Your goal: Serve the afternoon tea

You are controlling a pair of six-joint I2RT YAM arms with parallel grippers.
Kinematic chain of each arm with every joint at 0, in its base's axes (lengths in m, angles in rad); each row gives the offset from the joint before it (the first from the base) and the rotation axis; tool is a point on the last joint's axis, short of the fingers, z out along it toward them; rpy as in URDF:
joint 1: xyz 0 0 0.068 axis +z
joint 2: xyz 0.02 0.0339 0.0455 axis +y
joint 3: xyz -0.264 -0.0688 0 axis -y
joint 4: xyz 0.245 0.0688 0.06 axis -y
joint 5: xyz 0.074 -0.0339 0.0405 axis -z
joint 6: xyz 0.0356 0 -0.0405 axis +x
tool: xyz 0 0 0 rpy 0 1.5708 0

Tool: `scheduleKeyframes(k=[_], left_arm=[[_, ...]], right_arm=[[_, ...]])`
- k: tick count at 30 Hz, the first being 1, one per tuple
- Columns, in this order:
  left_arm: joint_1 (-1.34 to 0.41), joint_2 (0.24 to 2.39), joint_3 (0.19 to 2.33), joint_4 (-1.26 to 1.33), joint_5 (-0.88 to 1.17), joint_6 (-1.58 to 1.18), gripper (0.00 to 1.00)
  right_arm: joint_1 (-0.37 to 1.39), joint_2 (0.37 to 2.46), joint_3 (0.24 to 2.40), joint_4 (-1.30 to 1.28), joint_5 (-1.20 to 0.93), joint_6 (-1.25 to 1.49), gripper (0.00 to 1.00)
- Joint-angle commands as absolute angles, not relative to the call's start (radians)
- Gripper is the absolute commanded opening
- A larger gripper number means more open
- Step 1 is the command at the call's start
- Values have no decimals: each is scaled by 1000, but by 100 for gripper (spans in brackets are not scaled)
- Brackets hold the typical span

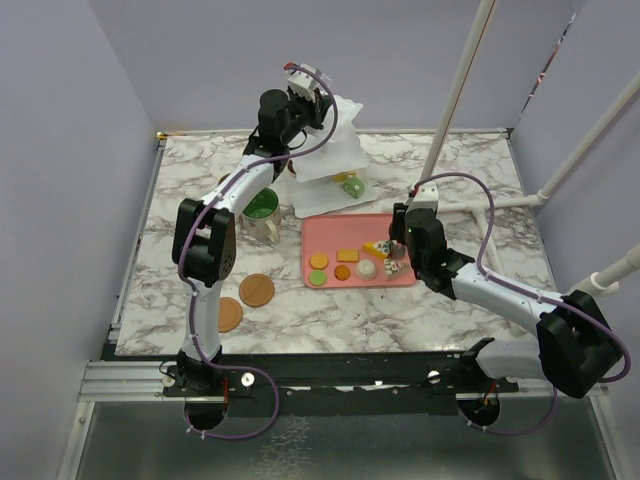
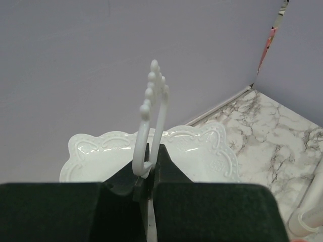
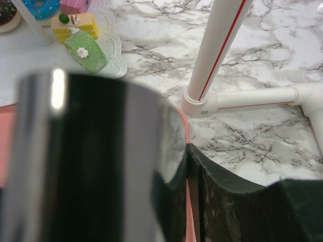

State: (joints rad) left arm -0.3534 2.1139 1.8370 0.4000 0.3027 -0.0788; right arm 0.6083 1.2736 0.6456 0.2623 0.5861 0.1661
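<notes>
White stand handle [image 2: 142, 131] sits pinched in the fully closed left gripper [image 2: 150, 169].

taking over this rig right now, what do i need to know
Left tool is shut on the beaded top handle of the white three-tier square stand. Right tool seems to grip glossy black tongs over the pink rectangular tray.
Done: a green toy cake slice and a yellow toy cake slice sit on a lower tier.
Left: small toy pastries lie on the tray; the green-inside mug stands off the two round wooden coasters.
</notes>
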Motion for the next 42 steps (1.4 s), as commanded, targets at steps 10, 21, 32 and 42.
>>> scheduleKeyframes(k=[10, 21, 32, 42], left_arm=[[-356, 2010, 1746, 446, 227, -79, 46], [-333, 1953, 1707, 406, 223, -66, 58], [-317, 1918, 1682, 383, 225, -54, 59], [-314, 1910, 1674, 371, 237, -45, 59]], right_arm=[[604, 1251, 635, 262, 591, 171, 24], [606, 1280, 791, 354, 421, 55, 17], [643, 1482, 887, 575, 275, 30, 17], [645, 1674, 956, 812, 225, -63, 17]])
